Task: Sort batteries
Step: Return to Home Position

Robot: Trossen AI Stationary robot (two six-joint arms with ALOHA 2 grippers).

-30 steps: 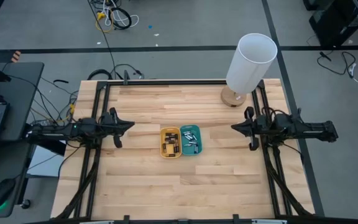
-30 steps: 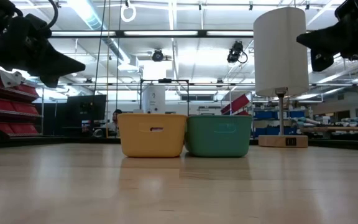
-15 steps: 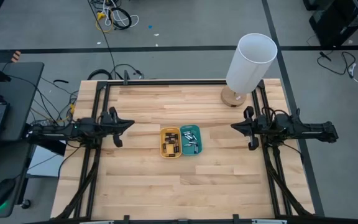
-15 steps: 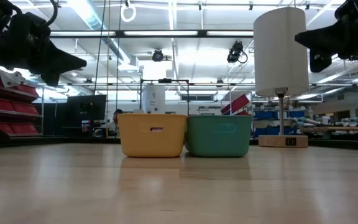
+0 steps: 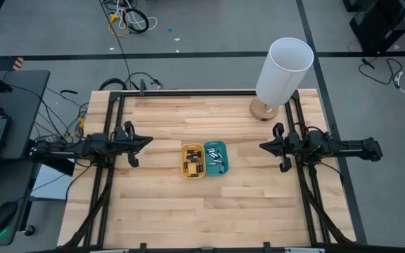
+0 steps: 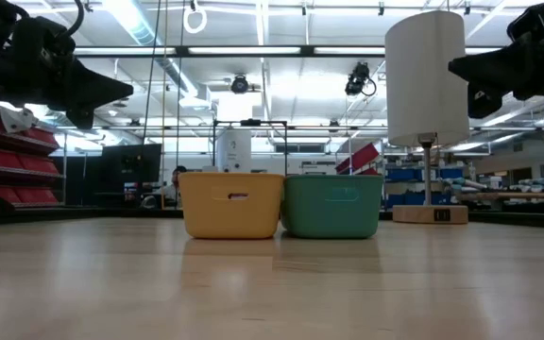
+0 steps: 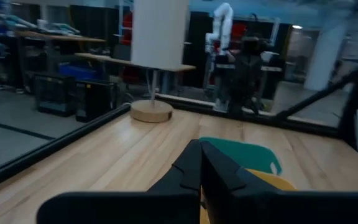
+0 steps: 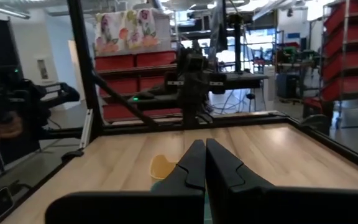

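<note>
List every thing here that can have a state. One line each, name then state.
left gripper: shut, empty, raised over the table's left side
right gripper: shut, empty, raised over the table's right side
yellow tray: upright, holds dark batteries
teal tray: upright, beside the yellow tray, holds silver batteries
lamp: upright at the table's far right corner

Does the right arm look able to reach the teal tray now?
Probably yes: the right gripper hangs raised beside the teal tray, nothing stands on the table between them, and the lamp stands farther back.
</note>
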